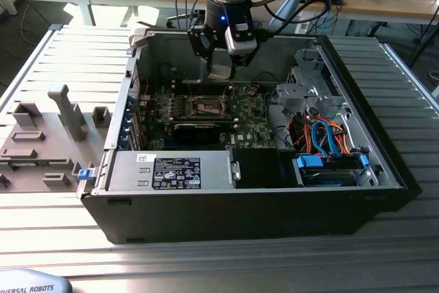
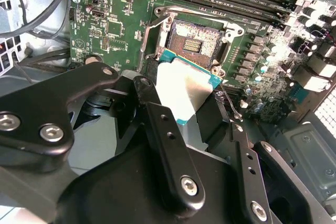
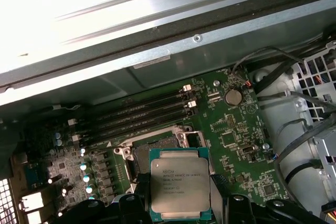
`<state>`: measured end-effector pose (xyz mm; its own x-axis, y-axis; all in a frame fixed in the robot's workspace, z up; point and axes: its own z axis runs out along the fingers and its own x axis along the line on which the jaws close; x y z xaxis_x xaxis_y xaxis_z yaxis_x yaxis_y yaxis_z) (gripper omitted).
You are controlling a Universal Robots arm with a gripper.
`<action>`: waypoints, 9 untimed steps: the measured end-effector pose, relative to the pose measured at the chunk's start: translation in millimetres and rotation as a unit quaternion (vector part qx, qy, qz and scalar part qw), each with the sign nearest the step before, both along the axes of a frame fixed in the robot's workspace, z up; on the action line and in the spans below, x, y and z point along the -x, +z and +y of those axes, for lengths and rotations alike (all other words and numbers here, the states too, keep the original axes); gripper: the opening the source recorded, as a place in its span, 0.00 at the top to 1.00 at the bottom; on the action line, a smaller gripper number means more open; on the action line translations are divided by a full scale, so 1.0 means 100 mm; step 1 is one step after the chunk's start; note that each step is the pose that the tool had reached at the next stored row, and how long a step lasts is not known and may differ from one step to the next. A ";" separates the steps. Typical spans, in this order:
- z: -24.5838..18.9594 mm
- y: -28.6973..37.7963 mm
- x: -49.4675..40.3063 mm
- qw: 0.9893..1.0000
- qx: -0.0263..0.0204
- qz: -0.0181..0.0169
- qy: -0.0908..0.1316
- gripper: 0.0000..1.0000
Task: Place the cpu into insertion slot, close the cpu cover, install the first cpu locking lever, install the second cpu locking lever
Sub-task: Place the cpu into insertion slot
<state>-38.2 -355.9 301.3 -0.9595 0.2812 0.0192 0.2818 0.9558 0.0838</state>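
Note:
My gripper (image 1: 221,72) hangs inside the open computer case, shut on the cpu (image 2: 184,90), a flat square chip with a silver top and a green edge. In both wrist views the black fingers (image 2: 157,124) clamp the chip by two opposite sides. The cpu (image 3: 180,182) hovers above the board, just short of the insertion slot (image 2: 195,43), and is not seated. The slot's dark pin field lies bare inside its metal rim. In the exterior view the insertion slot (image 1: 208,106) lies below the gripper. The cpu cover is hidden. A thin wire lever (image 2: 229,104) sticks up beside the slot.
Memory slots (image 3: 139,114) run along one side of the socket. A long black card (image 1: 199,128) lies in front of it. The case's metal wall (image 1: 175,49) stands behind the gripper, and a drive cage with cables (image 1: 322,135) fills the exterior view's right. Grey fixtures (image 1: 68,111) stand outside the case on the exterior view's left.

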 end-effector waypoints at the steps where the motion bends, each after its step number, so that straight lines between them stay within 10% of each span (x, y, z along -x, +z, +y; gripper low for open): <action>1: 0.000 0.000 0.000 1.000 0.000 0.000 0.000 0.46; 9: 0.000 -0.001 0.000 1.000 0.000 0.000 -0.004 0.46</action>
<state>-38.2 -355.9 301.2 -0.9573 0.2883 0.0192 0.2889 0.9537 0.0837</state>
